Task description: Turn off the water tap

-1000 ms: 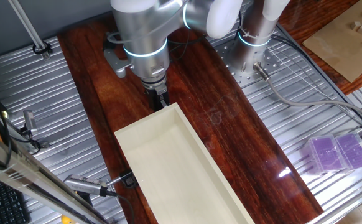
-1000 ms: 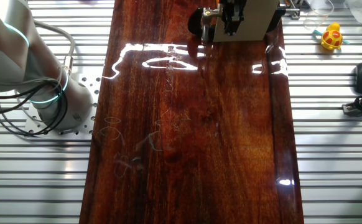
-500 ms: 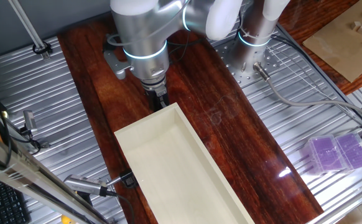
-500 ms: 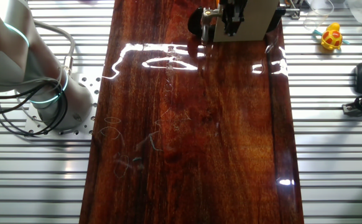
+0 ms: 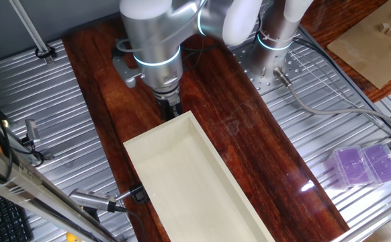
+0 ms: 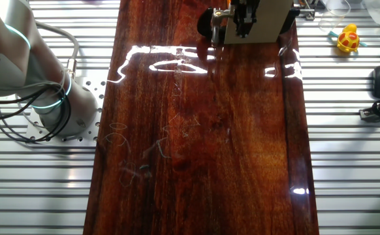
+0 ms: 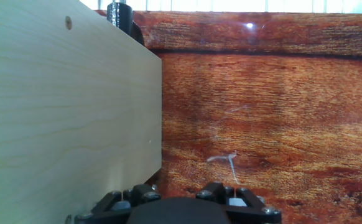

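Note:
No water tap shows in any view. My gripper (image 5: 174, 107) hangs low over the dark wooden table, right against the near end of a long, pale wooden box (image 5: 195, 181). Its black fingers are about half open, and whatever is between them is hidden. In the other fixed view the gripper (image 6: 243, 29) stands at the box's end (image 6: 268, 19). In the hand view the box wall (image 7: 69, 112) fills the left half, the fingertips show along the bottom, and a black post with a silver top (image 7: 120, 12) stands behind the box's far corner.
A black clamp (image 5: 137, 195) with a metal handle sits at the box's left side. A dark round part (image 6: 205, 23) lies beside the gripper. The arm's base (image 6: 40, 72) and its cables stand on the ribbed metal. Purple cases (image 5: 363, 165) and a yellow duck (image 6: 348, 39) lie off the wood.
The arm's upper body has shifted very slightly. The gripper stays at the same spot by the box's end.

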`<state>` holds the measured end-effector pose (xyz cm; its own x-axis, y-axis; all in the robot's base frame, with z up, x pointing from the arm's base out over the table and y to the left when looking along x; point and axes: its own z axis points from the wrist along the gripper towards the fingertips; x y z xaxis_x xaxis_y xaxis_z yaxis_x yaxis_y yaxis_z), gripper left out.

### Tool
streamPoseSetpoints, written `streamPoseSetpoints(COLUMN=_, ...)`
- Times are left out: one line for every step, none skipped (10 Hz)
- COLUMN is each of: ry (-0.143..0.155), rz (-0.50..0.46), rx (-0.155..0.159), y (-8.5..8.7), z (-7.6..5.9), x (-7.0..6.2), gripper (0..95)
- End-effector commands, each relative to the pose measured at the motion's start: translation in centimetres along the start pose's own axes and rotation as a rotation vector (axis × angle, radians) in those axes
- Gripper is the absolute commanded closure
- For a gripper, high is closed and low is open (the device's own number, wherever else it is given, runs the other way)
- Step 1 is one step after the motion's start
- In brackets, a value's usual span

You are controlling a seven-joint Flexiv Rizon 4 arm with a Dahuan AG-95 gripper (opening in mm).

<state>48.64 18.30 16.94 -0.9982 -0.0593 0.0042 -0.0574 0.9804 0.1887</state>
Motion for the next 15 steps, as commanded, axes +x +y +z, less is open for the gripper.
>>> streamPoseSetpoints(ry=-0.002, rz=-0.003, rx=0.0, y=0.0, z=0.1, x=-0.1, gripper=38.0)
streamPoseSetpoints(ry=-0.002, rz=-0.006, rx=0.002, y=-0.1, z=0.2, x=-0.1, gripper=38.0)
streamPoseSetpoints(ry=-0.002, rz=-0.007, rx=0.002, y=-0.1, z=0.3, x=-0.1, gripper=38.0)
streamPoseSetpoints(ry=-0.003, rz=-0.011, rx=0.003, y=-0.1, z=0.4, x=-0.1, gripper=38.0)
streamPoseSetpoints(ry=-0.003, rz=-0.017, rx=0.004, y=-0.2, z=0.5, x=-0.1, gripper=38.0)
streamPoseSetpoints(ry=-0.004, rz=-0.021, rx=0.005, y=-0.2, z=0.5, x=-0.1, gripper=38.0)
streamPoseSetpoints(ry=-0.003, rz=-0.027, rx=0.006, y=-0.3, z=0.4, x=0.0, gripper=38.0)
streamPoseSetpoints(ry=-0.004, rz=-0.033, rx=0.006, y=-0.5, z=0.4, x=0.1, gripper=38.0)
streamPoseSetpoints(ry=-0.006, rz=-0.039, rx=0.006, y=-0.7, z=0.4, x=0.1, gripper=38.0)
streamPoseSetpoints(ry=-0.007, rz=-0.044, rx=0.006, y=-0.8, z=0.4, x=0.0, gripper=38.0)
streamPoseSetpoints(ry=-0.007, rz=-0.048, rx=0.007, y=-1.0, z=0.5, x=0.0, gripper=38.0)
streamPoseSetpoints(ry=-0.007, rz=-0.051, rx=0.007, y=-1.2, z=0.4, x=0.1, gripper=38.0)
streamPoseSetpoints(ry=-0.007, rz=-0.054, rx=0.007, y=-1.3, z=0.2, x=0.2, gripper=38.0)
streamPoseSetpoints(ry=-0.006, rz=-0.056, rx=0.008, y=-1.5, z=0.2, x=0.4, gripper=38.0)
streamPoseSetpoints(ry=-0.008, rz=-0.066, rx=0.008, y=-1.8, z=0.2, x=0.5, gripper=38.0)
